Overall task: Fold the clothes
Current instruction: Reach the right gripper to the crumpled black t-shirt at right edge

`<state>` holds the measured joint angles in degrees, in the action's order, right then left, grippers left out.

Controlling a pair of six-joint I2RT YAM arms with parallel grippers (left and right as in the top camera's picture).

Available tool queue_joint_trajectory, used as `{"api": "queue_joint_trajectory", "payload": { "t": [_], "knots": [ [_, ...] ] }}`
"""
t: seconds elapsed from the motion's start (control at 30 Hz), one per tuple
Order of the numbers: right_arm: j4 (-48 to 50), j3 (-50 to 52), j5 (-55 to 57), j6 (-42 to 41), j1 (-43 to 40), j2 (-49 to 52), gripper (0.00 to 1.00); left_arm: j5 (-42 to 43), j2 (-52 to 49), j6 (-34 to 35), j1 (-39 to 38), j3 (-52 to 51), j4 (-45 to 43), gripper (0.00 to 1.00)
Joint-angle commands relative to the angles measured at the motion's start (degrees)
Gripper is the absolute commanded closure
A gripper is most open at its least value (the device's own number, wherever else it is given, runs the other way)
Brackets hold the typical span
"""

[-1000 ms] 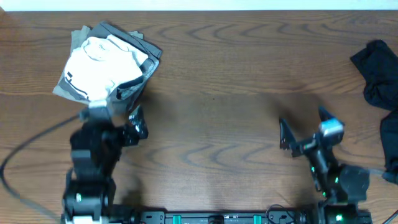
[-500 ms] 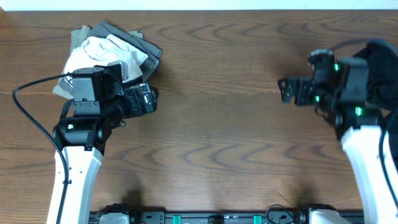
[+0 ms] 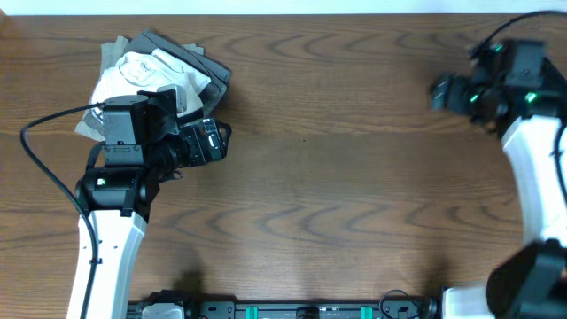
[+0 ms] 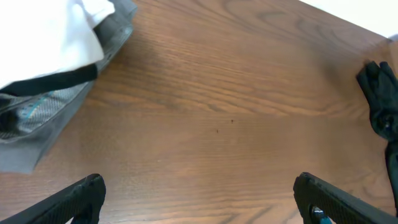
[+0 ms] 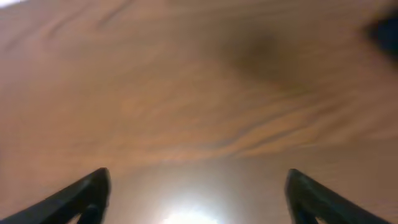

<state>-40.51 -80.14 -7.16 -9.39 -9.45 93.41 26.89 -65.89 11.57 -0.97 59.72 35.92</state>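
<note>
The black shirt [image 4: 379, 93] lies crumpled at the table's far right edge, seen in the left wrist view. In the overhead view my right arm covers most of it. A dark blur in the right wrist view's top right corner [image 5: 387, 28] may be the same shirt. My right gripper [image 3: 440, 91] is open and empty, hovering over bare wood just left of the shirt; its fingers [image 5: 199, 183] are wide apart. My left gripper [image 3: 213, 142] is open and empty beside the folded pile, with its fingers [image 4: 199, 190] spread over bare table.
A folded white garment [image 3: 151, 75] lies on folded grey garments [image 3: 190, 55] at the back left, right behind my left wrist; both show in the left wrist view [image 4: 50, 37]. A black cable [image 3: 44, 124] loops left of the left arm. Brown wooden table [image 3: 337, 195].
Both arms rose from the front edge. Over the last half second the right gripper moved right and toward the back, to just left of the black shirt. The left arm barely moved.
</note>
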Motion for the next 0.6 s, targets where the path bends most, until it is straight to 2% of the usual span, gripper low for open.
{"api": "queue_joint_trajectory", "payload": {
  "t": [0.0, 0.13, 0.27, 0.47, 0.57],
  "knots": [
    [0.9, -7.3, 9.0, -6.4, -4.9, 6.6, 0.17, 1.0, 0.0, -2.2, -2.0, 1.4, -0.1, 0.02],
    [-1.2, -17.0, 9.1, -6.4, -10.0, 16.2, 0.16, 0.7, -0.6, -4.1, -4.2, 1.4, 0.0, 0.02],
    [-0.7, -22.3, 9.0, -6.4, -14.2, 23.0, 0.17, 0.8, -1.3, -4.0, -5.5, 1.4, 0.1, 0.02],
    [4.0, -22.9, 8.7, -6.8, -17.9, 29.8, 0.26, 0.7, -1.9, -4.0, -6.6, 1.4, 0.0, 0.02],
    [6.6, -22.9, 9.4, -7.8, -18.9, 32.7, 0.26, 0.7, -2.4, -4.0, -6.6, 1.4, 0.1, 0.02]
  ]
}}
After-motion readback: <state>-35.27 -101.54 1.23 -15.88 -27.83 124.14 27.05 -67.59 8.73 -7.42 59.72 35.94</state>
